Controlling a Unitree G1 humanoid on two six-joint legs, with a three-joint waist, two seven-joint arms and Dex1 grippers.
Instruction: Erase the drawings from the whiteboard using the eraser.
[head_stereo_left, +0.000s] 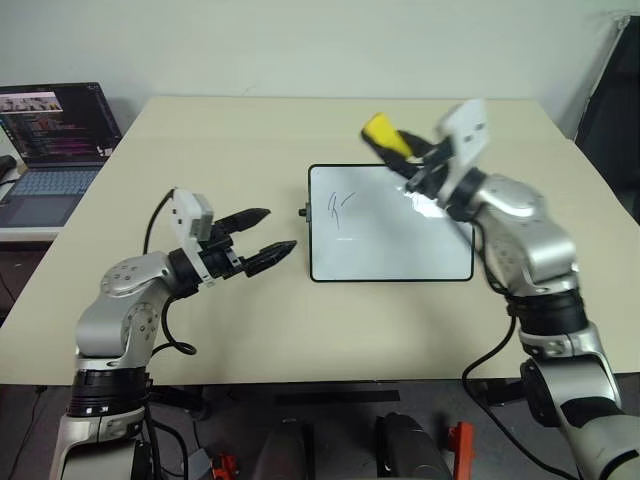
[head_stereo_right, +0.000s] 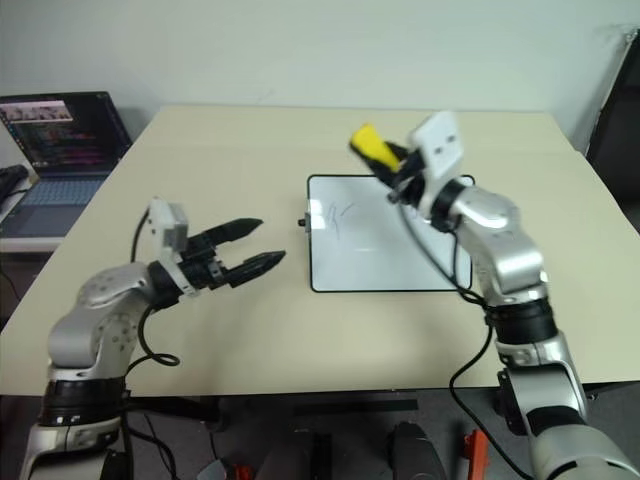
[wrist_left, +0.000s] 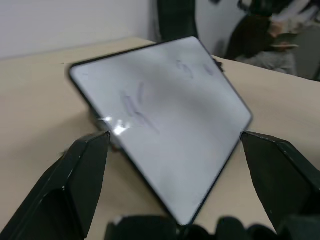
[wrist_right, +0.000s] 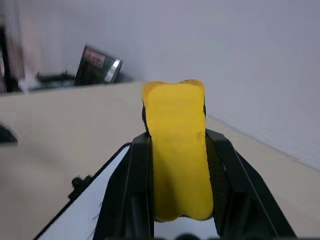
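Left eye view: one eraser (head_stereo_left: 384, 134) gripped by right fingers (head_stereo_left: 415, 160), left fingers (head_stereo_left: 262, 238) open, one whiteboard (head_stereo_left: 390, 250).

The small white rectangular whiteboard (head_stereo_left: 391, 223) with a thin black frame lies flat, bearing thin dark marker drawings (head_stereo_left: 341, 207). The oblong yellow eraser (head_stereo_left: 385, 134) is raised above its far edge.

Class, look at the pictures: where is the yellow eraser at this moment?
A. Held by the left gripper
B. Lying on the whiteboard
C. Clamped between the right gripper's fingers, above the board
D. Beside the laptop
C: the eraser sits clamped in the right gripper, raised over the whiteboard.
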